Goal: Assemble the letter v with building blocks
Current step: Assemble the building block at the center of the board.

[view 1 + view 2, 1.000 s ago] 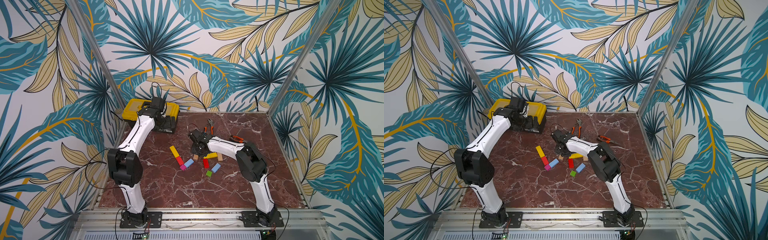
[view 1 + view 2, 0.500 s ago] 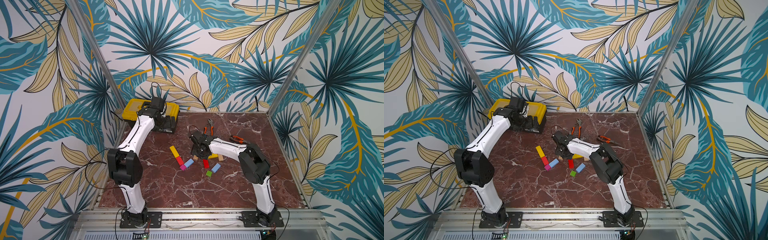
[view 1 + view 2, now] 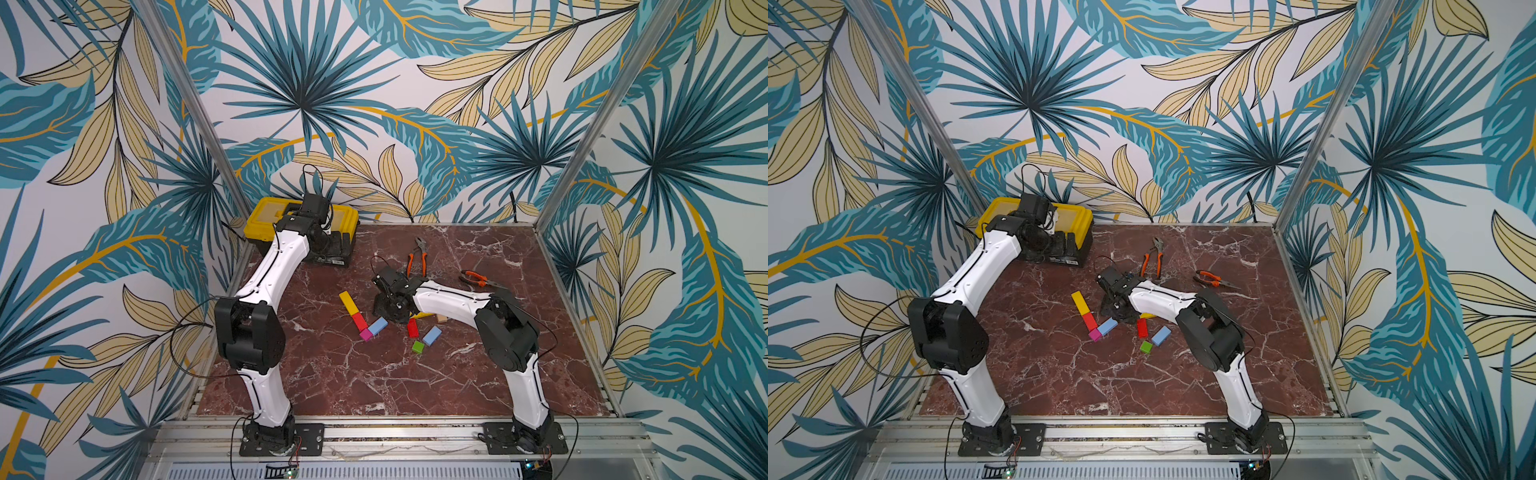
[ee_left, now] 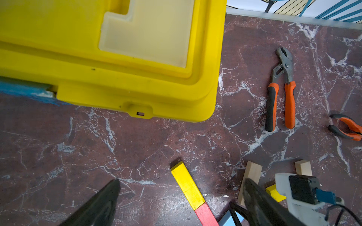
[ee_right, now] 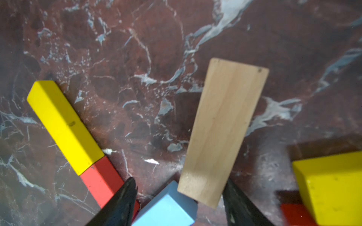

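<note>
Placing: plain-wood bar [image 5: 223, 129] lies on tabletop [image 5: 137, 58], end touching light-blue block [image 5: 166, 207].
Right pincer [image 5: 180, 181]: apart, straddling bar.
Left pincer [image 4: 182, 180]: apart, empty.
Advice: lift straight; avoid dragging bar off line.

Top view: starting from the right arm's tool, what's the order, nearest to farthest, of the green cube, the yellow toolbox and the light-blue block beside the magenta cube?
Measured from the right tool in a top view:
1. light-blue block, right beside the tool.
2. green cube, toward the front of the table.
3. yellow toolbox, far back corner, on the left arm's side.
</note>
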### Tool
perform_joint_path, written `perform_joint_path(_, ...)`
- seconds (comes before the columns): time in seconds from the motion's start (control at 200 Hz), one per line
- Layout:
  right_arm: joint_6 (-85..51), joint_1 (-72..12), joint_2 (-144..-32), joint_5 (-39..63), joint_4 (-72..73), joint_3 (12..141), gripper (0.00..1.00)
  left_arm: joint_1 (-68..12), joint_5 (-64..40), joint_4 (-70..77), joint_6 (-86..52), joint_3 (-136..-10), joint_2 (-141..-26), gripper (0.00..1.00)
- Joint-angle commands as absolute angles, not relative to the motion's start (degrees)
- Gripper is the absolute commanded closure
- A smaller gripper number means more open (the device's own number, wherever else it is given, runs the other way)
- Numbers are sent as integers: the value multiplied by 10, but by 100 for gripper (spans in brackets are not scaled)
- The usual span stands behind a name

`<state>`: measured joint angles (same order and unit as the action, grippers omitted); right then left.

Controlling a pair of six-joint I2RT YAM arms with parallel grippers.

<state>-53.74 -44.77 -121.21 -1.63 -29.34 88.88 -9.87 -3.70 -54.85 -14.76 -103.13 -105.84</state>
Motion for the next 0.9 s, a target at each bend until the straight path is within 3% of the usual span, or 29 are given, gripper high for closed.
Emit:
perform_joint_path(0.0, -534, -452, -1226, -11, -294, 894, 29, -93, -38, -544, -141, -1030, -1043, 1)
perform_joint_path(0.421, -509, -455, -1190, -41, -318, 887, 28, -93, -38, -544, -140, -1031, -1042, 1)
perform_joint_path(0.621, -421, -446, -1158, -80, -355, 922, 21, -92, -32, -544, -142, -1030, -1039, 1)
perform_joint_path(0.896, -303, -377, -1192, 43, -366, 987, 15, -92, -32, -535, -147, -1025, -1028, 0)
